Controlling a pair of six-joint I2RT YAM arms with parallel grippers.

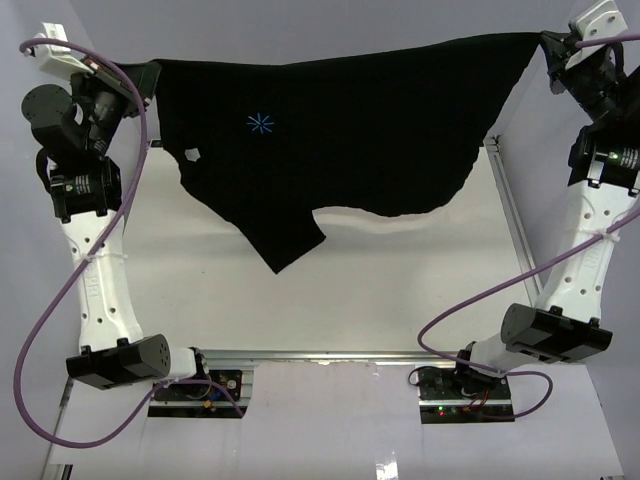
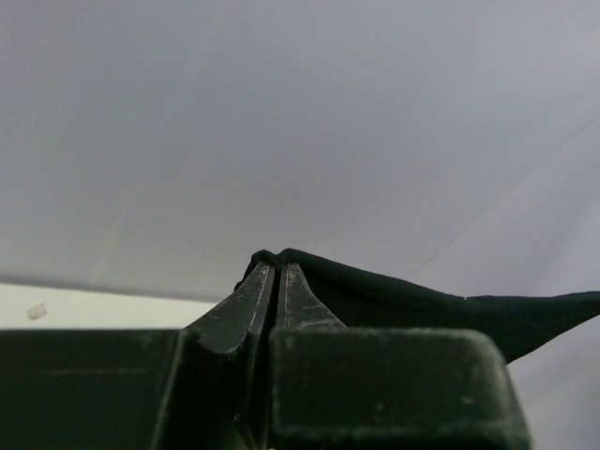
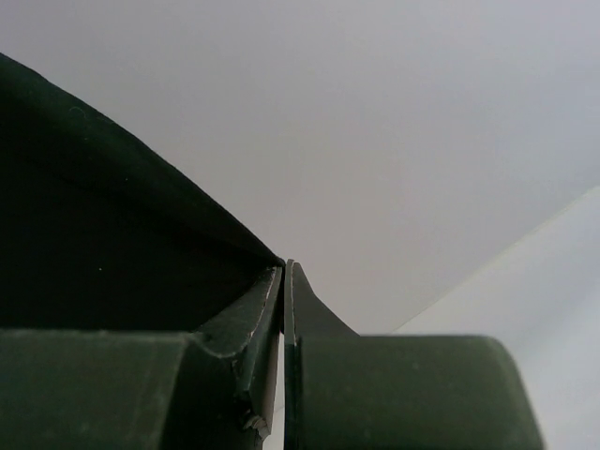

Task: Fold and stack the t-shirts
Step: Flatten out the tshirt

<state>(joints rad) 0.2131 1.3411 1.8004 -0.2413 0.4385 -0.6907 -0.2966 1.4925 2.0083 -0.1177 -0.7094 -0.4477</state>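
Holding the t-shirt (image 1: 380, 130) stretched between left end effector (image 1: 152, 76) and right end effector (image 1: 546, 43), both clamped on its upper corners, above the table (image 1: 400, 290). Best lowered level and taut, avoiding wrinkles.

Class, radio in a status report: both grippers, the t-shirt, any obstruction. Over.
Left gripper shut on t-shirt corner. Right gripper shut on opposite corner. T-shirt stretched between them, unfolded. No obstruction seen on table.

Plain white table (image 1: 380, 290), matte top. There's a metal rail (image 1: 514, 215) running along its right edge and a second rail (image 1: 330, 354) along the near edge.
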